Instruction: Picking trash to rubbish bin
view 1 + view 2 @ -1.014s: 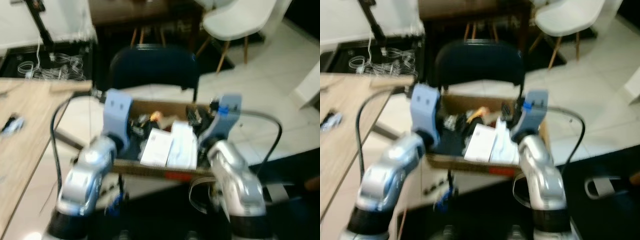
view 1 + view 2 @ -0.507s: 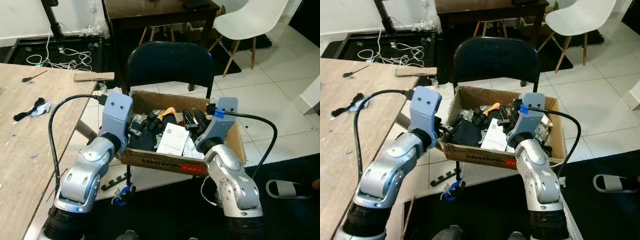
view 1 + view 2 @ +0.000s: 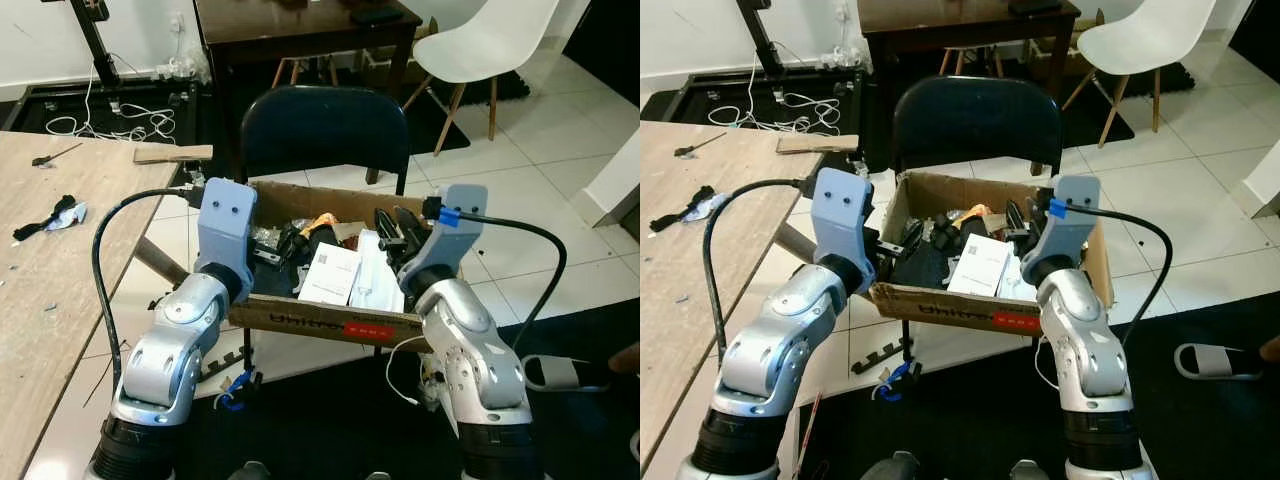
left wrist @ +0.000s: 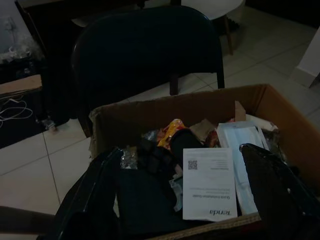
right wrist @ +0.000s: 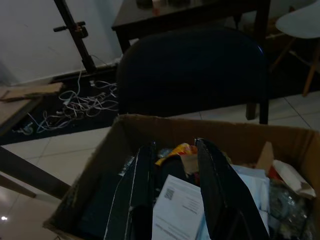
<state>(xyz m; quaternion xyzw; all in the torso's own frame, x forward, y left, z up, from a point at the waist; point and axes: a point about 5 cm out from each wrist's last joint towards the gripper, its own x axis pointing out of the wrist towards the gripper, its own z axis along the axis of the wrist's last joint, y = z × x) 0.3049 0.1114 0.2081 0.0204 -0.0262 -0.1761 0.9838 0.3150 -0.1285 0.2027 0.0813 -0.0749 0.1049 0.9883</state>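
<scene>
Left eye view shows a cardboard box (image 3: 330,322) full of trash at the frame centre, resting on a dark chair (image 3: 322,130). The left gripper (image 4: 175,200) has its fingers spread wide at the box's sides; the right gripper (image 5: 175,195) hangs over the contents, fingers narrowly apart, holding nothing. I judge the trash not yet all collected; next comes picking up the trash left on the table. A wooden table (image 3: 50,260) crowds the left, while open tiles lie at right

White leaflet (image 4: 209,189) in the cardboard box (image 4: 150,112) bears a QR code and the brand "Tenda"; it also reads "Quick Installation Guide".
</scene>
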